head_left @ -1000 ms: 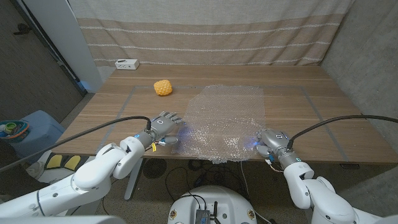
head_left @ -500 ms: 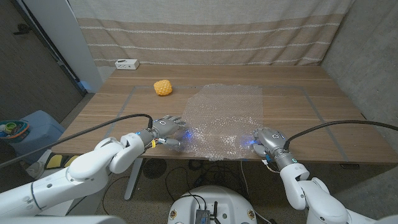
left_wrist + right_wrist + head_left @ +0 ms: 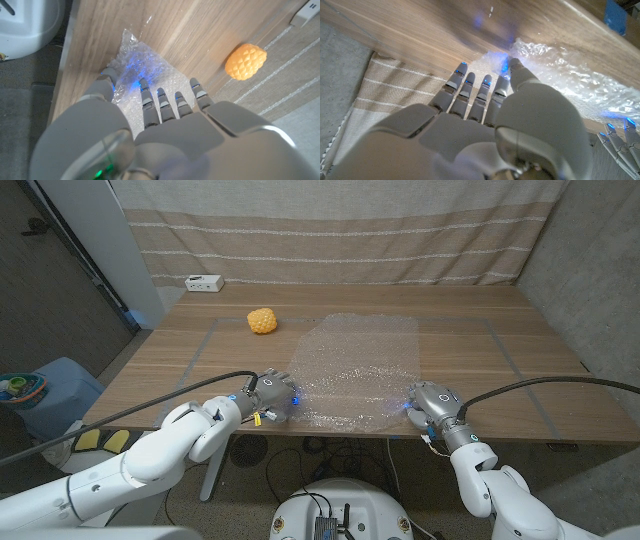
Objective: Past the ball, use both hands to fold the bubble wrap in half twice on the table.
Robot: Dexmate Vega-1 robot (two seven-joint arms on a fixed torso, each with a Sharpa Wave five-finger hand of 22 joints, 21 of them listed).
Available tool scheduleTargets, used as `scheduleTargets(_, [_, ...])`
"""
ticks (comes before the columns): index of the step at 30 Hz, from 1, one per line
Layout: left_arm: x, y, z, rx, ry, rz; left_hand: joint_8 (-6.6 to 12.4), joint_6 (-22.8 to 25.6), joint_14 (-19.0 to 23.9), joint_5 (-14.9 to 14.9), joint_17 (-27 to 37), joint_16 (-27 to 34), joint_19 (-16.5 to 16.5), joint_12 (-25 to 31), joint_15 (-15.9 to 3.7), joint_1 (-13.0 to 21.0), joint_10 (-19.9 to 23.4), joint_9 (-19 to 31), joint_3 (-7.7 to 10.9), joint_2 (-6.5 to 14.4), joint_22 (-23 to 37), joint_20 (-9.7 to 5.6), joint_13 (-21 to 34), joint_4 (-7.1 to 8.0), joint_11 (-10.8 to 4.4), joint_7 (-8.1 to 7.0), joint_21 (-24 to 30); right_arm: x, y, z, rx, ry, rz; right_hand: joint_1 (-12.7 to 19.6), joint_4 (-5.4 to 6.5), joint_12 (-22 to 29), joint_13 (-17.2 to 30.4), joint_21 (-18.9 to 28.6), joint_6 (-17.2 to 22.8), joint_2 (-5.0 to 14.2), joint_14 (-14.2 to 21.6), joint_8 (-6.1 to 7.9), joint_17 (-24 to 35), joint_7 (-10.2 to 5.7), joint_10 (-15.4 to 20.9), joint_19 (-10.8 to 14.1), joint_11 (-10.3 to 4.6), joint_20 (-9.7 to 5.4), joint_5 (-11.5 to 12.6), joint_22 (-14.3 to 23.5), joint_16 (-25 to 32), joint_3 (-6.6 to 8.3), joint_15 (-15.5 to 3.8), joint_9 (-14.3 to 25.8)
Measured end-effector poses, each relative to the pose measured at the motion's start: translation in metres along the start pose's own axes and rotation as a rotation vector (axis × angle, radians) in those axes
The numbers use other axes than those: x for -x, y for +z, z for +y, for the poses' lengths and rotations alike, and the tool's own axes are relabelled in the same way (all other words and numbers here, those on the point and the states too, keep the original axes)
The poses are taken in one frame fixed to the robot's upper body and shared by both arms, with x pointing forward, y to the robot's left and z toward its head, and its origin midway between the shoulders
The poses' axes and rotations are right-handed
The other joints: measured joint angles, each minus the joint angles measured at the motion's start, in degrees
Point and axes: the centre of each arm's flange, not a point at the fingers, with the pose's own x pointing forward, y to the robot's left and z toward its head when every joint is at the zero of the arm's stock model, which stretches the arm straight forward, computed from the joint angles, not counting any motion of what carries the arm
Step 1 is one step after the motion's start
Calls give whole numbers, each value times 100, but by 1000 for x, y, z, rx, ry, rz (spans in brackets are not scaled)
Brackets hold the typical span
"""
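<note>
Where hands (image 3: pixel 268 394) (image 3: pixel 428 401) cover bubble wrap (image 3: pixel 358 370), near corners hidden.

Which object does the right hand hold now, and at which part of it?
Only the right hand grips the bubble wrap, at the near right corner; the left hand is still open at the near left corner.

Two glossy white, rounded robot arms, each trailed by a black cable. The left hand (image 3: pixel 268 392) and right hand (image 3: pixel 432 401) are grey, with blue-glowing fingertips (image 3: pixel 485 78).
</note>
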Motion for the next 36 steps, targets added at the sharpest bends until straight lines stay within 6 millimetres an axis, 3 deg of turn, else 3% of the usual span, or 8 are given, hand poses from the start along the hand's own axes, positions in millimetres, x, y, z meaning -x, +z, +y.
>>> scheduleTargets(4, [-3, 1, -4, -29, 6, 20, 64, 671, 274, -23, -7, 0, 228, 33, -85, 496, 339, 1, 96, 253, 0, -63, -27, -36, -13, -3, 45, 1, -2, -2, 1, -9, 6, 48, 23, 0, 20, 0, -1, -14, 0, -17, 0, -1, 0, 0, 0, 0, 0, 0, 0, -24, 0, -1])
scheduleTargets(8, [-6, 2, -11, -51, 28, 50, 290, 1787, 714, -23, -27, 0, 607, 96, -141, 1140, 872, 2, 140, 567, 25, -132, -27, -67, -107, -77, 166, 2, -3, -4, 2, -18, 9, 54, 13, -33, 20, 0, -3, -8, 0, -23, 0, -3, 3, 0, 4, 0, -16, 0, 0, -35, 0, -3])
scheduleTargets(10, [-7, 2, -13, -65, 50, 64, 328, 2106, 883, -24, -27, 0, 724, 118, -145, 1289, 1087, 44, 140, 628, 29, -173, -27, -67, -157, -61, 195, 2, -4, -5, 2, -22, 10, 54, 8, -49, 20, 0, -3, -8, 0, -23, 0, -3, 22, 0, 22, 0, -17, 0, 0, -40, 0, -3])
scheduleTargets(15, [-6, 4, -20, -69, 100, 91, 332, 2224, 1120, -28, -13, 22, 814, 118, -167, 1456, 1221, 204, 90, 700, 38, -223, -27, -20, -168, 41, 237, 3, -5, -8, 0, -26, 13, 53, 23, -49, 20, 0, 22, -8, 0, -23, 0, 21, 44, 0, -1, 0, -21, 0, 0, -56, 0, -4])
scheduleTargets(22, [-2, -1, -14, -16, 176, 108, 330, 2210, 1147, -30, -10, 22, 845, 94, -141, 1522, 1219, 250, 41, 758, 55, -193, -10, 26, -166, 95, 263, 5, -8, -10, -30, -19, 20, 70, 41, -49, 19, -1, 62, 8, 0, -24, 26, 0, 43, 0, 0, 0, -21, 0, 0, -77, 0, -4])
scheduleTargets(36, [19, -15, 32, 184, 282, 21, 394, 2172, 1146, -51, -11, -4, 823, 50, -141, 1558, 1199, 387, 56, 840, 73, -171, -11, 41, -86, 221, 271, 23, -10, -33, -156, -98, 22, 129, 24, -84, 19, -1, 143, 8, -1, 2, 25, 83, 62, 0, -20, 0, -21, -1, 0, -103, 0, 28])
